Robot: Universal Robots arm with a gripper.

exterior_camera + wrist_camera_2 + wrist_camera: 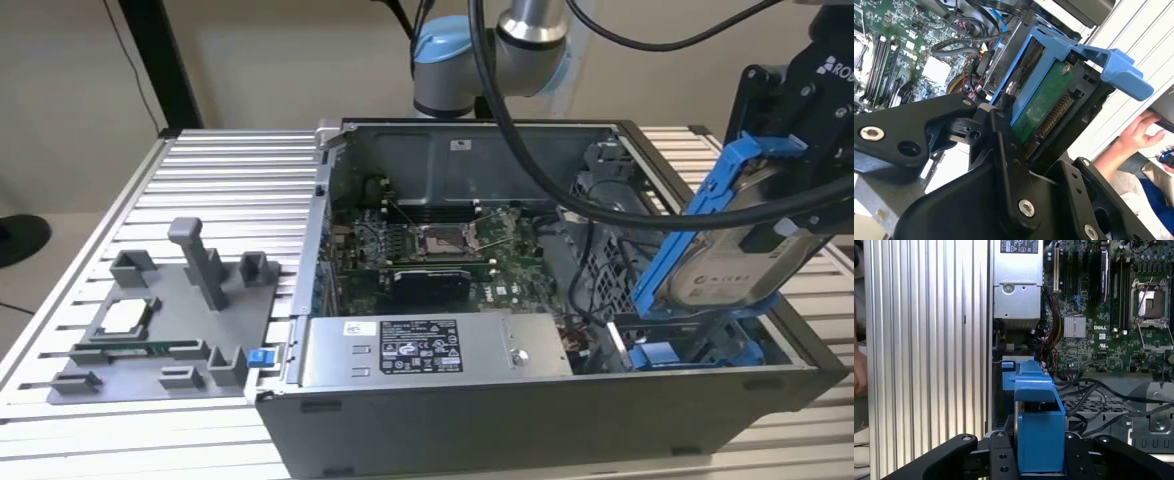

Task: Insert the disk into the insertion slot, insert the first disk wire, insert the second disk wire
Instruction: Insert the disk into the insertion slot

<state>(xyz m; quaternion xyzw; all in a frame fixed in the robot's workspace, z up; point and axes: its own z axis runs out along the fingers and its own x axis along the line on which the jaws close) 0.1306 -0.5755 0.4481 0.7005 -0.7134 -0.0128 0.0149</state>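
Observation:
My gripper is shut on the disk, a silver drive with a white label in a bright blue carrier. In the exterior view it hangs tilted over the right side of the open computer case. Its lower end sits just above the insertion slot, a bay with blue plastic parts at the case's front right corner. In the second wrist view the disk's green board and connector face the camera between black fingers. In the first wrist view the blue carrier stands between the fingers. Black cables lie loose beside the bay.
The grey labelled power-supply box fills the case's front, with the motherboard behind it. A grey fixture plate with small parts lies on the slatted table at the exterior view's left. A person's hand rests beyond the table edge.

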